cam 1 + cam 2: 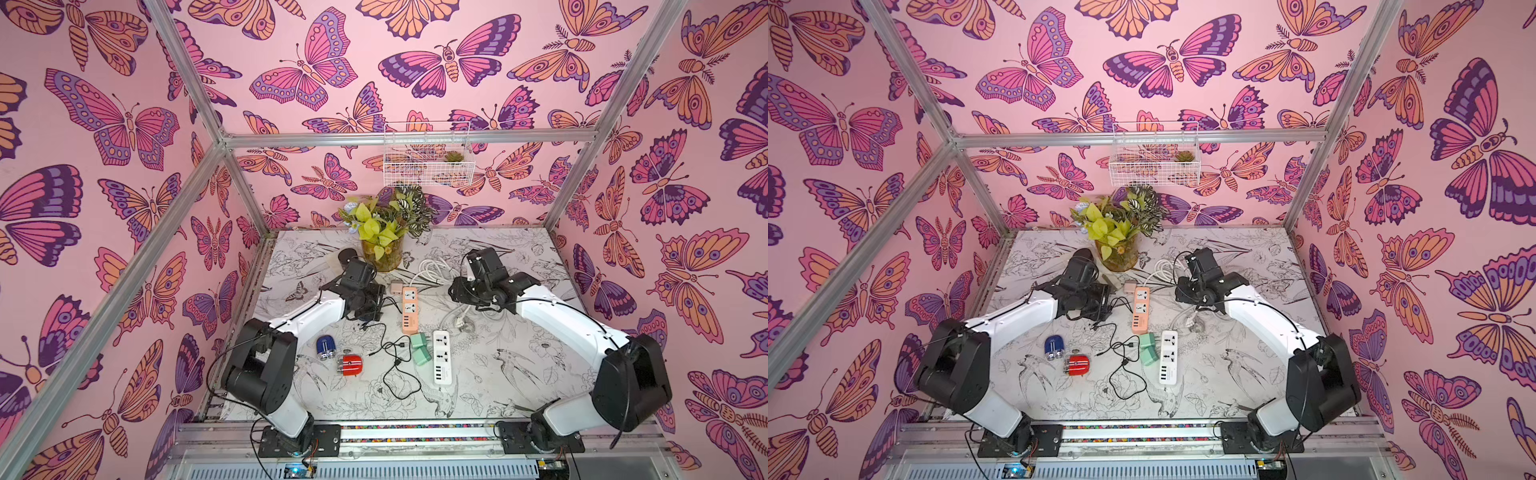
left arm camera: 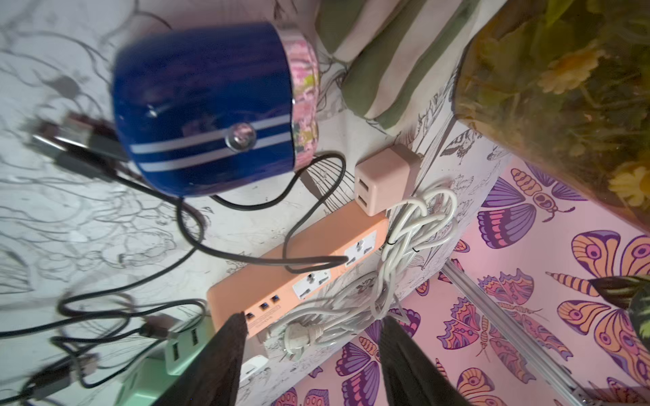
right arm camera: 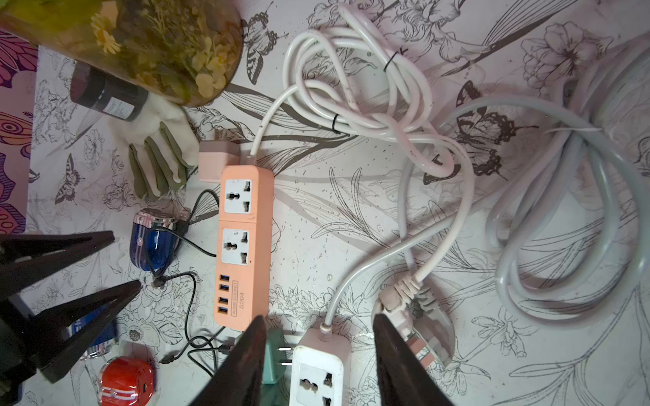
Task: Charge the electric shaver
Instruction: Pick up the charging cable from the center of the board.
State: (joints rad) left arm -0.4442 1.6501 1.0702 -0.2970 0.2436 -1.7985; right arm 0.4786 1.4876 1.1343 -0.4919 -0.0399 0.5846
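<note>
Spreading under everything, the flower-printed surface (image 1: 519, 374) carries both white arms, which reach in from the near edge toward a glass vase of leaves (image 1: 381, 254) at the back. The left fingers (image 2: 218, 365) stand apart with nothing between them, and the right fingers (image 3: 242, 365) are likewise apart and empty. Two bundles of pale cord (image 3: 373, 126) lie coiled near the right arm's wrist. The orange power strip (image 1: 409, 309) lies between the arms, just in front of the vase. The white power strip (image 1: 443, 361) lies nearer the arms' bases. The blue shaver (image 3: 153, 242) lies on its side just beside the orange strip, on the left arm's side, close off the left fingers' tips. In both top views the left wrist hides most of it. A second blue shaver (image 1: 327, 347) and a red shaver (image 1: 351, 365) sit together nearer the left arm's base. Two green adapters (image 1: 417, 341) lie just beside the white strip, and a pink adapter (image 2: 383, 179) sits just beside the orange strip's far end. A black cable (image 1: 395, 374) loops over the surface and runs across the blue shaver; whether it is plugged in I cannot tell.
</note>
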